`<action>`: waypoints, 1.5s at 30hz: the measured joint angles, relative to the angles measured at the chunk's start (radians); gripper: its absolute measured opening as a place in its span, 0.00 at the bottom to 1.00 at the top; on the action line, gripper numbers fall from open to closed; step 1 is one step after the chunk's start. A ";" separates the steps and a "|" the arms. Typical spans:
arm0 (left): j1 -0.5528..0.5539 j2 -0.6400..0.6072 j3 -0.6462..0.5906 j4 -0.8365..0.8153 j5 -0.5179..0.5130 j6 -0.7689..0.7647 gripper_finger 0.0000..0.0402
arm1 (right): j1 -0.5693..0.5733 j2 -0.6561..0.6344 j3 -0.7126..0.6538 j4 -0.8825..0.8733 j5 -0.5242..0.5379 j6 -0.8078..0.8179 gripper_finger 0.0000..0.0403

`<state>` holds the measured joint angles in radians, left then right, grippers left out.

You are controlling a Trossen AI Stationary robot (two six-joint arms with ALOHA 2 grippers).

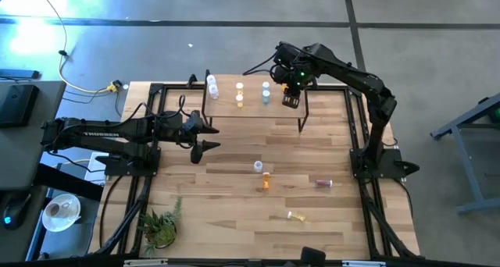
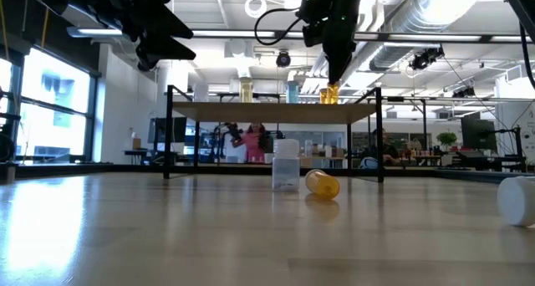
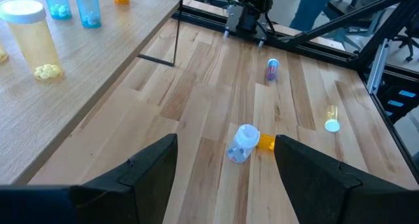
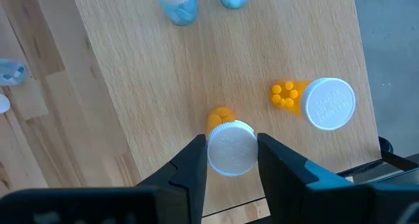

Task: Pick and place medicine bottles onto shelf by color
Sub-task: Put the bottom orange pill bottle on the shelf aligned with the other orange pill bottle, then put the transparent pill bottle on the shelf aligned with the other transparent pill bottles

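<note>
The shelf (image 1: 254,105) stands at the table's far middle with white (image 1: 211,84), yellow (image 1: 239,93) and blue (image 1: 266,91) bottles upright on it. My right gripper (image 4: 231,160) is above the shelf's right end, shut on an orange bottle (image 4: 226,137). A second orange bottle (image 4: 321,103) stands beside it. My left gripper (image 1: 207,136) is open and empty above the table, left of the shelf. On the table a clear bottle (image 1: 258,167) stands upright, and orange (image 1: 266,181), purple (image 1: 323,183) and yellow (image 1: 295,216) bottles lie on their sides. My right gripper pinches the orange bottle's white cap (image 4: 231,149) between its two fingers, which come from above and point down. The bottle is upright below the fingers (image 2: 328,94), its base at the shelf board; whether it rests on the board I cannot tell.
A small potted plant (image 1: 160,224) stands at the table's near left corner. Black frame rails (image 1: 355,126) run along the table's sides. Bare wood lies between the shelf and the loose bottles.
</note>
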<state>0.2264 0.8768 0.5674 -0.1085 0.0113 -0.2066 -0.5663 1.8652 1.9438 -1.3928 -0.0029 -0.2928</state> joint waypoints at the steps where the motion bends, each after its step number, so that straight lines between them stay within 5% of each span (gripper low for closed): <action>1: 0.000 0.000 0.000 0.000 0.000 0.000 0.61 | 0.000 0.000 0.000 0.003 0.000 0.000 0.27; 45: 0.000 0.000 0.000 0.000 0.000 0.000 0.61 | 0.000 -0.008 0.000 0.012 0.018 0.004 0.40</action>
<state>0.2267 0.8768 0.5676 -0.1085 0.0113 -0.2066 -0.5667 1.8575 1.9438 -1.3807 0.0151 -0.2890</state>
